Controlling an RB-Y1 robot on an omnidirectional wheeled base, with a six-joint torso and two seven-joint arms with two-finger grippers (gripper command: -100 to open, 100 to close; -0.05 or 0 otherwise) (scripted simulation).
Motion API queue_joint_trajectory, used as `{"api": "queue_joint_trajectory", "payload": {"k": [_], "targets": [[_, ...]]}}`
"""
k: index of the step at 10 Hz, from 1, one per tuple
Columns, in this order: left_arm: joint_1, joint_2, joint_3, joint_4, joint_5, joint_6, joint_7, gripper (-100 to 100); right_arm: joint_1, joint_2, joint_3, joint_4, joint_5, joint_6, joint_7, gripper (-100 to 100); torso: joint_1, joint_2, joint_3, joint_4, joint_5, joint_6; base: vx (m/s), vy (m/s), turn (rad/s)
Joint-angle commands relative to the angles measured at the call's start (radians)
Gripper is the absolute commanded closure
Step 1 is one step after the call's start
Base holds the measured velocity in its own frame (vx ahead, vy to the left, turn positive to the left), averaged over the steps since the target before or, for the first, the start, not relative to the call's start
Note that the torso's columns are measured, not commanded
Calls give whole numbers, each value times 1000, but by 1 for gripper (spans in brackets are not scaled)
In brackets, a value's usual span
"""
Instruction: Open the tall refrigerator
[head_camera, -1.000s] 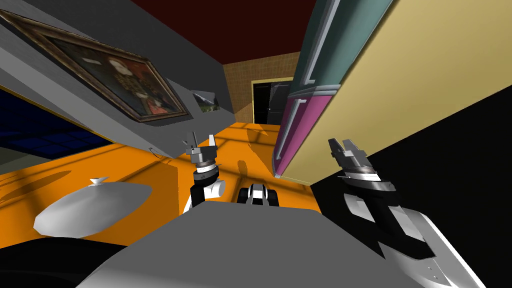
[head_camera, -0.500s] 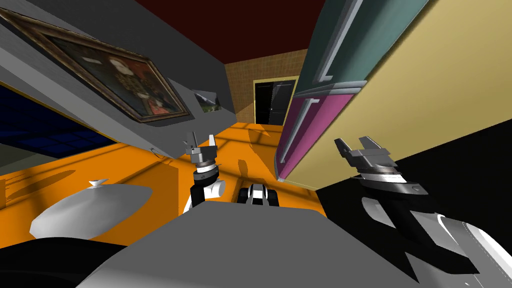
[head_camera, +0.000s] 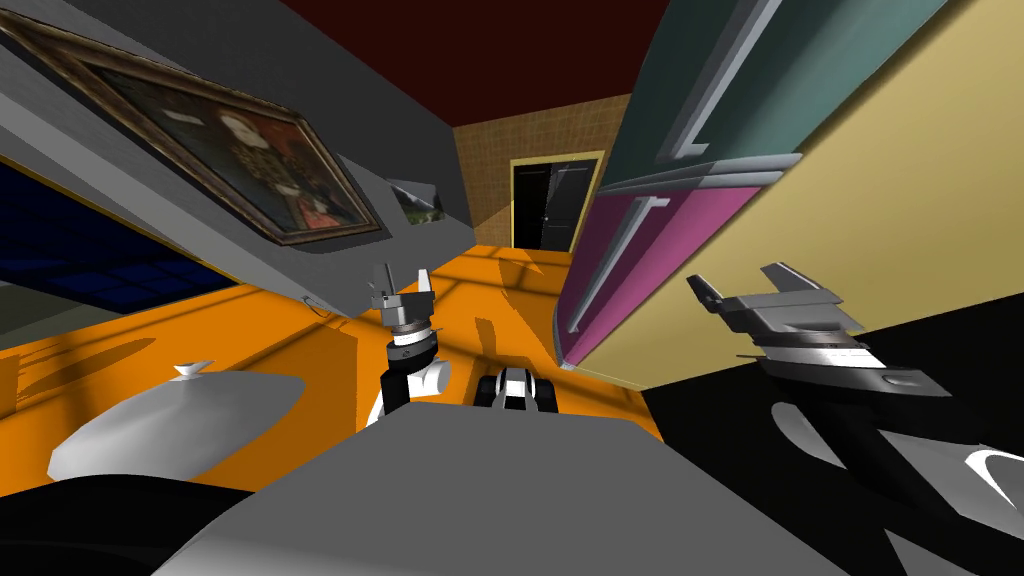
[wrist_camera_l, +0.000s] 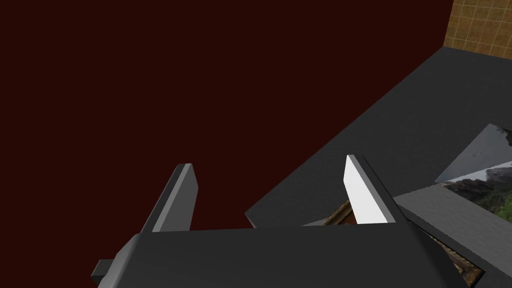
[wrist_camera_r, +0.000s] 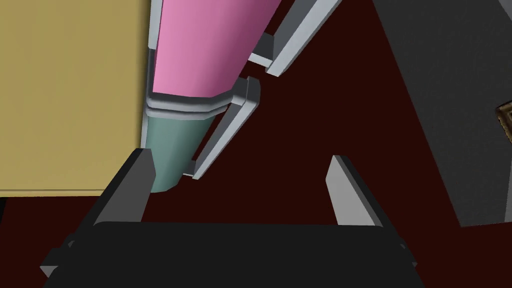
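The tall refrigerator (head_camera: 850, 200) stands to my right, with a yellow side panel, a teal upper door (head_camera: 700, 80) and a pink lower door (head_camera: 640, 250), each with a long grey handle. In the right wrist view the teal door (wrist_camera_r: 170, 145) and the pink door (wrist_camera_r: 210, 45) lie just ahead of my fingers, with the teal door's grey handle (wrist_camera_r: 225, 135) between them and further off. My right gripper (head_camera: 745, 280) (wrist_camera_r: 240, 160) is open and holds nothing, hanging before the yellow side. My left gripper (head_camera: 404, 275) (wrist_camera_l: 268, 164) is open, raised in front of my chest.
A grey wall (head_camera: 300, 60) with a framed portrait (head_camera: 240, 160) runs along the left. On the orange floor (head_camera: 300, 350) at left sits a white rounded object (head_camera: 170, 420) with a knob. A dark doorway (head_camera: 548, 205) lies far ahead. A black area (head_camera: 950, 350) lies right of the refrigerator.
The refrigerator looms larger and further right. My right gripper has swung out to the right and tilted flatter. The left arm has stayed put.
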Motion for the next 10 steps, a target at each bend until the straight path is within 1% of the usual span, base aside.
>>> {"api": "queue_joint_trajectory", "payload": {"k": [1, 2, 3, 4, 5, 6, 7, 8, 10], "targets": [[0, 0, 0, 0, 0, 0, 0, 0, 0, -54, -77, 23, 77, 3, 28, -100, 1, -1, -1, 0, 0, 0, 136, 94, 55], [0, 0, 0, 0, 0, 0, 0, 0, 0, -54, -90, 23, 87, 3, 28, -100, 5, -3, -2, -1, 1, 0, 106, 74, 12], [0, 0, 0, 0, 0, 0, 0, 0, 0, -80, -129, 35, 126, 5, 41, -100, 3, -1, -1, 0, 1, 0, 102, 51, 27], [0, 0, 0, 0, 0, 0, 0, 0, 0, -106, -156, 47, 156, 8, 54, -100, 1, 0, 0, 0, 1, 0, 127, 60, 54], [0, 0, 0, 0, 0, 0, 0, 0, 0, -106, -169, 47, 166, 8, 54, -100, 2, -1, 0, 0, 0, 0, 97, 58, 16], [0, 0, 0, 0, 0, 0, 0, 0, -1, -133, -207, 60, 205, 10, 66, -100, 2, 0, 0, 0, 1, 0, 103, 71, 29], [0, 0, 0, 0, 0, 0, 0, 0, -1, -159, -237, 72, 234, 12, 79, -100, 3, 0, 0, 0, 1, 0, 115, 79, 55], [0, 0, 0, 0, 0, 0, 0, 0, -1, -159, -246, 72, 244, 12, 79, -100, 3, -1, 0, 0, 1, 0, 101, 70, 13], [0, 0, 0, 0, 0, 0, 0, 0, -3, -212, -314, 96, 310, 16, 102, -100, 3, -1, 0, 0, 1, 0, 115, 91, 37]]}}
